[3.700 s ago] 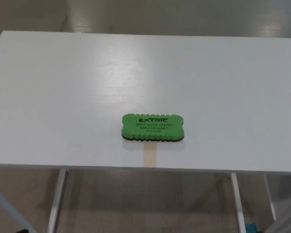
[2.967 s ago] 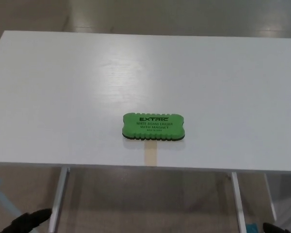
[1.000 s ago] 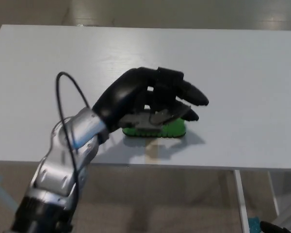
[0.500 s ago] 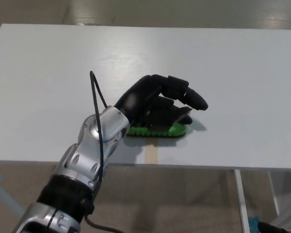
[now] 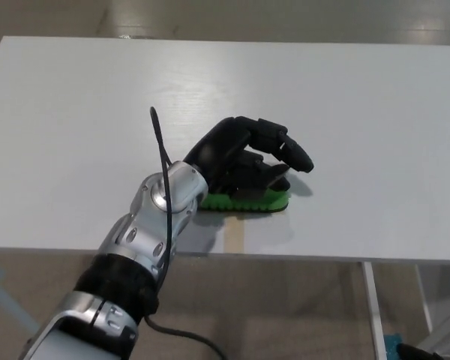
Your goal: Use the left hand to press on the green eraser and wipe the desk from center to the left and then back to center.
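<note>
The green eraser point(image 5: 249, 201) lies flat near the middle of the white desk point(image 5: 90, 105), close to its front edge. My left hand point(image 5: 244, 156) is over it, with the black fingers point(image 5: 289, 152) curled over its far and right side. Only the eraser's ribbed front edge shows beneath the palm. The silver forearm point(image 5: 154, 225) comes up from the lower left across the desk's front edge. A small dark tip point(image 5: 406, 351) at the bottom right edge may be my right hand; too little shows to tell more.
A tan strip point(image 5: 235, 235) marks the desk's front edge just below the eraser. A black cable point(image 5: 162, 150) loops up from the wrist. Metal desk legs point(image 5: 369, 307) and tan floor show below the desk.
My left hand came in from the lower left and reached over the eraser. The eraser stays in about the same place. The camera has tilted slightly.
</note>
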Controlling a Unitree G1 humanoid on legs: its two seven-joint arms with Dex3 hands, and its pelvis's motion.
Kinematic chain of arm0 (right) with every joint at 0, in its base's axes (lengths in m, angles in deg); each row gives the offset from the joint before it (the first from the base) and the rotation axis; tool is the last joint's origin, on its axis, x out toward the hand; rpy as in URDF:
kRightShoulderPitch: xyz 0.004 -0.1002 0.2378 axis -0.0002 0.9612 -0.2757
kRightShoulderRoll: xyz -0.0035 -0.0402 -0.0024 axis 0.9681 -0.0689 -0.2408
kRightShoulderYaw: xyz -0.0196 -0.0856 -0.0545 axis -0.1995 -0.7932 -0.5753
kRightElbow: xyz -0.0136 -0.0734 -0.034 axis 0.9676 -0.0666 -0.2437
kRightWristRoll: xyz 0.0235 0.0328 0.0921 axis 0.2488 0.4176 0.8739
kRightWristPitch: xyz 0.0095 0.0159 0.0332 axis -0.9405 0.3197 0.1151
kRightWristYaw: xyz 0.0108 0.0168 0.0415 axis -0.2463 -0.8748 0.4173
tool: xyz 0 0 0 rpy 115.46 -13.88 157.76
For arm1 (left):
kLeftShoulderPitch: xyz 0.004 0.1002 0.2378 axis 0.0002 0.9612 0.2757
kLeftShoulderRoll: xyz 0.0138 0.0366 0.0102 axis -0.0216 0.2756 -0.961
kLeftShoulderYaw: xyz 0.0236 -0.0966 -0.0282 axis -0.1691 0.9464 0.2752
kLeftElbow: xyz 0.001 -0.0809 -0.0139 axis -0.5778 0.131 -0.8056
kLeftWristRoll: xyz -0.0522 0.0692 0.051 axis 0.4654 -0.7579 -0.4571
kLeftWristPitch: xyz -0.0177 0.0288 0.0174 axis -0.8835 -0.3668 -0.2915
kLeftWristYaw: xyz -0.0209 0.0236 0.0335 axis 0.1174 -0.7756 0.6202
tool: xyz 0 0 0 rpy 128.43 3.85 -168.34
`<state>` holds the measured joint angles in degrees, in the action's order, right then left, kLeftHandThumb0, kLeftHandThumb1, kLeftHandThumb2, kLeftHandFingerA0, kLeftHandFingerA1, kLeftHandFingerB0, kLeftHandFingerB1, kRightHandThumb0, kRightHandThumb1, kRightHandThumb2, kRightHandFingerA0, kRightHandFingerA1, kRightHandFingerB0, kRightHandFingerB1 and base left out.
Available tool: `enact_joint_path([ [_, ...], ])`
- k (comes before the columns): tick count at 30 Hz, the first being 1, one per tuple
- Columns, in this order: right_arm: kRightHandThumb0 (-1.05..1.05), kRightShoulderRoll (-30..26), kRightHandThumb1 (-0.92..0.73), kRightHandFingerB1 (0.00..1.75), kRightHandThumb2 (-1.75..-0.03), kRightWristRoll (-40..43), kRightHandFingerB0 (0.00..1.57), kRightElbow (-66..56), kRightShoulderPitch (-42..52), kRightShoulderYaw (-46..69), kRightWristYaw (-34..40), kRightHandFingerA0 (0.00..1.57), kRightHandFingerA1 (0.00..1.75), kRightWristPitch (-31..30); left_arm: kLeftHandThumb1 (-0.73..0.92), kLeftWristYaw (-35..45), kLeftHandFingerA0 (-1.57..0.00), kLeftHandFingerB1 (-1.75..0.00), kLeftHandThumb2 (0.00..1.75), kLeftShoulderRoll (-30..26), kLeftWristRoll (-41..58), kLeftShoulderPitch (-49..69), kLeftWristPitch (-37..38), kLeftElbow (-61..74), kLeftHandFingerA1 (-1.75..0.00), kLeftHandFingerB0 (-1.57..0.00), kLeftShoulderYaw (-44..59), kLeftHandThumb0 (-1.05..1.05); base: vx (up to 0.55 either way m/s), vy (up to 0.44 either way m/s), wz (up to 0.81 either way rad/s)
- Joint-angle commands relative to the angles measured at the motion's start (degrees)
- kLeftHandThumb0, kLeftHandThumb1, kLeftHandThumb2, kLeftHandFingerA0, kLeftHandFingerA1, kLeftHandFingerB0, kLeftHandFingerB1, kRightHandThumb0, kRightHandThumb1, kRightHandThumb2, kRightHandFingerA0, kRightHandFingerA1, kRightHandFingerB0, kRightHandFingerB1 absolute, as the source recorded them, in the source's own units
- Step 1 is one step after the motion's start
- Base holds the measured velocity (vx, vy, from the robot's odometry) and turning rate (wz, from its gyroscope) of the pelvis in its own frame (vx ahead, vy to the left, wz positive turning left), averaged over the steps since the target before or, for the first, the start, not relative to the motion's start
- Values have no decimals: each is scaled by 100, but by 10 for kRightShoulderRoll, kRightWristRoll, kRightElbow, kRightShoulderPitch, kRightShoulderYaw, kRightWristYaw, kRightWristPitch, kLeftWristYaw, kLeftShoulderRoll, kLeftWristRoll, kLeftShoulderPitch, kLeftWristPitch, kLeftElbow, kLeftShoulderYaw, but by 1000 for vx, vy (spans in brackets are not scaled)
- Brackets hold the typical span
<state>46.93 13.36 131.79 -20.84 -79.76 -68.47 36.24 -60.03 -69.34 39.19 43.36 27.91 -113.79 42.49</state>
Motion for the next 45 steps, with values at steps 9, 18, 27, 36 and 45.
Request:
enact_joint_path([
  [9, -23, 1, -68, 49, -60, 6, 66, 2, -1, 0, -4, 64, 49, -1, 80, 13, -101, -93, 73, 41, 55, -50, 12, -63, -61, -94, 97, -13, 0, 0, 0],
  [18, -22, 3, -68, 51, -60, 8, 68, 3, -4, 2, -6, 68, 52, -11, 79, 62, -102, -100, 72, 65, 118, -58, -44, -74, -62, -91, 175, -14, 0, 0, 0],
  [27, -24, 3, -67, 51, -60, 9, 67, 2, -5, 3, -8, 68, 51, -15, 79, 56, -101, -95, 73, 58, 88, -44, -21, -77, -63, -94, 152, -14, 0, 0, 0],
  [36, -25, 4, -69, 50, -60, 11, 67, 1, -7, 5, -10, 65, 48, -16, 79, 49, -99, -92, 73, 40, 70, -33, 6, -109, -64, -95, 131, -14, 0, 0, 0],
  [45, -24, 4, -68, 50, -60, 10, 68, -1, -8, 4, -13, 67, 50, -17, 82, 28, -98, -94, 71, 14, 40, -23, 36, -129, -64, -93, 105, -14, 0, 0, 0],
])
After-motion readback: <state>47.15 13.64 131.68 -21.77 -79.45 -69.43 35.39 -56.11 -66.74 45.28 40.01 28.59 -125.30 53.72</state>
